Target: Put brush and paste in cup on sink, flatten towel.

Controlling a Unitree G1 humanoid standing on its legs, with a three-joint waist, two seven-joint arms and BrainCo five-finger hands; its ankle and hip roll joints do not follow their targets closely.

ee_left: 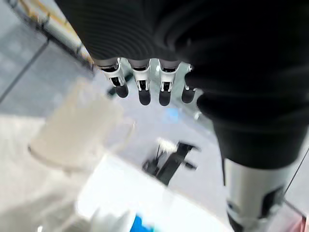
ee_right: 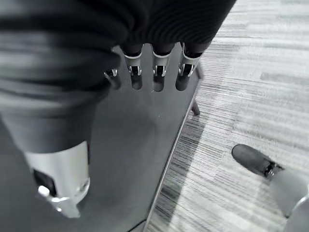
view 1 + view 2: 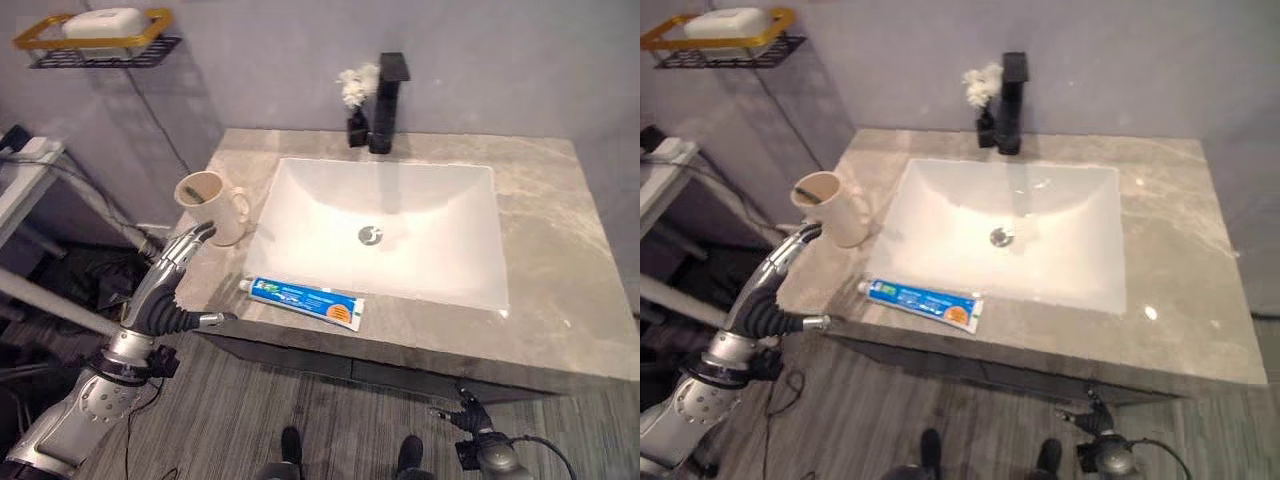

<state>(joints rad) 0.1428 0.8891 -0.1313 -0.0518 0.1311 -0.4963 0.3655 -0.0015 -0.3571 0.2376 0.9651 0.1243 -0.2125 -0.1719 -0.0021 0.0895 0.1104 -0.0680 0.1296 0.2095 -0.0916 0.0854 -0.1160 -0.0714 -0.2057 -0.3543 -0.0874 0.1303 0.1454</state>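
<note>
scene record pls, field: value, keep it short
left hand: open, fingers straight, tips raised beside the cup, holds nothing
right hand: open, low beside the dark cabinet, idle
cup: cream mug, upright on the counter left of the basin, a dark item inside, cannot tell what
toothpaste: lying on the counter's front edge, not in cup
sink: white basin
faucet: black, behind basin
soap shelf: on the wall, upper left
</note>
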